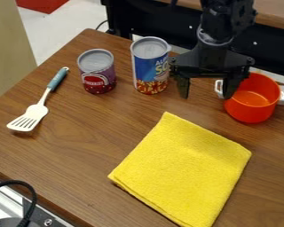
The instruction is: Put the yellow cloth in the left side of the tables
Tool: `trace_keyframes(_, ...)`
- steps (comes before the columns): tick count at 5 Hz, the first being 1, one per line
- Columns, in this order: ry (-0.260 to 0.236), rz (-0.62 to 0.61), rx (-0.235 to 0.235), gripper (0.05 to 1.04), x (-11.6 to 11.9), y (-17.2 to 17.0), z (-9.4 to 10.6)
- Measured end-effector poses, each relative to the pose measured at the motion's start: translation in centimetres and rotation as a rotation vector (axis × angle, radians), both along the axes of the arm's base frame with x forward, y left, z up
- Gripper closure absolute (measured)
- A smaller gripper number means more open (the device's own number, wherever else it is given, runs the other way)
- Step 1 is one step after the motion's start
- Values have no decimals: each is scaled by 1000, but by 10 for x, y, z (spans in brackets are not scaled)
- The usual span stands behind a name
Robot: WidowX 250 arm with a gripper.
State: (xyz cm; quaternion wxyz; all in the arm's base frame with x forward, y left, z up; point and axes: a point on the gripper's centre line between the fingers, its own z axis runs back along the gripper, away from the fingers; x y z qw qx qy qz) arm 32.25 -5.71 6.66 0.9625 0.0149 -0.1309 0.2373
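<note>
Basically, 1 yellow cloth lies on the brown wood table, right of center and toward the near edge of the view, not at the left. It's folded and flat, set at a slant, 1 corner pointing up toward the gripper. Layered edges show along its lower left side.

Gripper hangs at upper right, above the table and beyond the cloth, pointing down. Its 2 fingers are spread wide with a gap between them, nothing held. The finger on the right of the view overlaps the left part of the orange pot; can't tell if they touch.

Pot stands upright at the right, open top, 2 white handles. Left of the gripper, 2 cans stand upright near each other: a tall can with a blue, red and yellow label, and a shorter can, purple and dark red, farther left. Spatula lies at the left of the table, white slotted head toward the viewer, blue-green handle pointing away. Black cable curves at the lower left corner, over a metal surface. Red item at the top left, beyond the table.
</note>
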Motion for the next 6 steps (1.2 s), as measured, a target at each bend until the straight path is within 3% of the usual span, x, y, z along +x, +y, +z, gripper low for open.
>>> trace_keyframes(1,44,-1,5,83,-7,1,-11)
trace_keyframes(2,132,-54,8,83,-25,6,-22)
trace_keyframes(4,176,-118,-12,135,-57,13,-27)
trace_keyframes(5,118,-106,1,409,-56,8,-34)
trace_keyframes(6,103,-117,-23,706,-58,4,-38)
